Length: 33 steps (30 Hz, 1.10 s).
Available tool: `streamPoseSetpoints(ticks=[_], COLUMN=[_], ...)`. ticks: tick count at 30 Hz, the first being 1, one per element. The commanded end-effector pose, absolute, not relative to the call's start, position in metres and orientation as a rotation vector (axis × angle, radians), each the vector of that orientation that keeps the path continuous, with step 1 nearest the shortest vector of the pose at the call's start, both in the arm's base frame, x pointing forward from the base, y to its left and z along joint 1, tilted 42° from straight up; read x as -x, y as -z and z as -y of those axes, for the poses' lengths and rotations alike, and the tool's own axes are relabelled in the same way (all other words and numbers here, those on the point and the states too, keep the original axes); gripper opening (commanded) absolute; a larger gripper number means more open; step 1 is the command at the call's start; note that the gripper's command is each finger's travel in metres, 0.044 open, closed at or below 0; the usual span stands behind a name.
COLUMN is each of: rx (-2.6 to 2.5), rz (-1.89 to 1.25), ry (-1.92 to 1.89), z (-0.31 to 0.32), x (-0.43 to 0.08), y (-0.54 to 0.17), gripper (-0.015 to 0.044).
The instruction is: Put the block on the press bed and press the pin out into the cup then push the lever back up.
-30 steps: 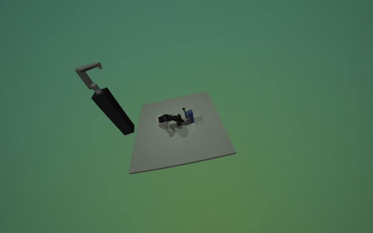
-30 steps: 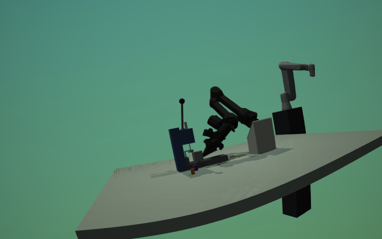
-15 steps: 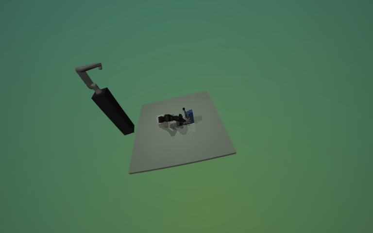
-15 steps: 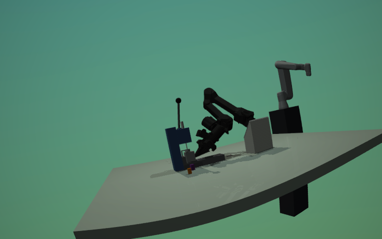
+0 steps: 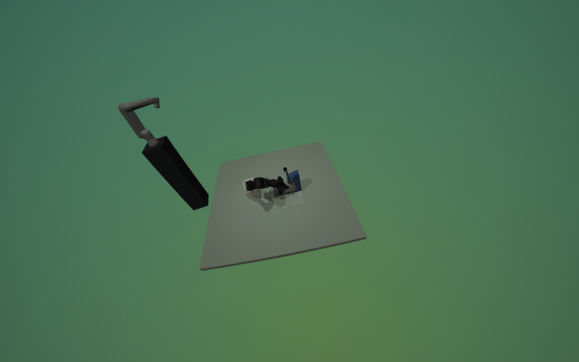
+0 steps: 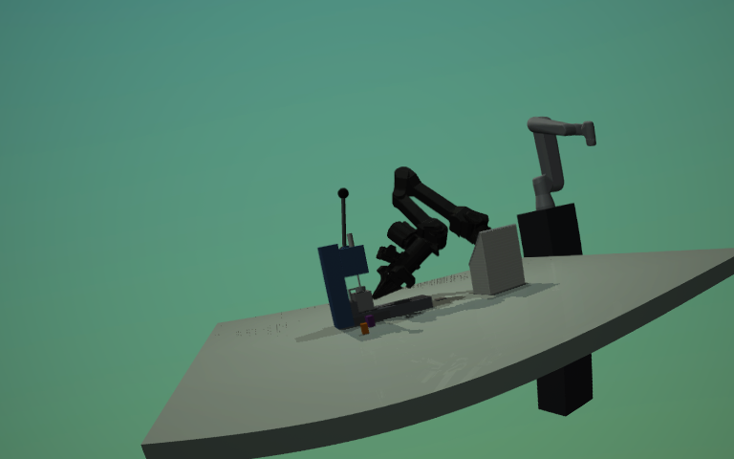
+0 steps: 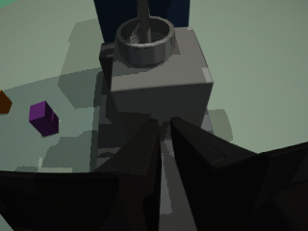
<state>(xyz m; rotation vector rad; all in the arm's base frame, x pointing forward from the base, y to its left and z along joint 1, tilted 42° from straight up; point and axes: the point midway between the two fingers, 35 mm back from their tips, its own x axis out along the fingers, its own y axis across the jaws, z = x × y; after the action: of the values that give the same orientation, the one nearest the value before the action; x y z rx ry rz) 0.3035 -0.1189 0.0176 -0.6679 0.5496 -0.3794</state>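
Note:
The grey block (image 6: 363, 301) (image 7: 161, 103) stands on the dark press bed (image 6: 419, 305), close to the blue press frame (image 6: 332, 287) (image 7: 169, 16). A grey ring (image 7: 144, 54) sits over the rear left part of the block's top, and the thin punch (image 6: 357, 280) (image 7: 143, 21) comes down into the ring's opening. The ring hides the block's pin, so exact alignment cannot be told. The lever (image 6: 343, 222) (image 5: 285, 169) stands upright with its black knob (image 6: 343, 193) on top. My gripper (image 7: 165, 127) (image 6: 374, 296) is shut, fingertips at the block's near face, holding nothing. The cup is not visible.
A purple piece (image 6: 370, 320) (image 7: 42, 118) and an orange piece (image 6: 364, 328) (image 7: 4, 102) lie on the table (image 5: 239, 238) (image 6: 259, 383) beside the bed. A second, grey arm (image 5: 136, 121) (image 6: 549, 157) stands on a black pedestal (image 5: 177, 175) (image 6: 549, 232) beyond the table's edge.

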Motion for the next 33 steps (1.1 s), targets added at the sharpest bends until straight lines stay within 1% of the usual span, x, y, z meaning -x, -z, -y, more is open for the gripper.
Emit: streamPoseSetpoints(ticks=[1,7,11,14,20,25,33], rx=[0.667,0.671,0.672,0.67,0.655,0.653,0.653], rz=[-0.538,-0.524,-0.522,-0.543,-0.624,-0.633,-0.633], ry=[0.373,0.364,0.363,0.373,0.409,0.413,0.413], z=[0.101,0.075,0.073,0.08,0.116,0.12,0.12], x=[-0.294,-0.268,-0.264,-0.27,-0.286,-0.287,-0.287], y=[-0.032,-0.049,-0.05,-0.045,-0.016,-0.012,-0.012], gripper=[0.003,0.003,0.003,0.003,0.003,0.003,0.024])
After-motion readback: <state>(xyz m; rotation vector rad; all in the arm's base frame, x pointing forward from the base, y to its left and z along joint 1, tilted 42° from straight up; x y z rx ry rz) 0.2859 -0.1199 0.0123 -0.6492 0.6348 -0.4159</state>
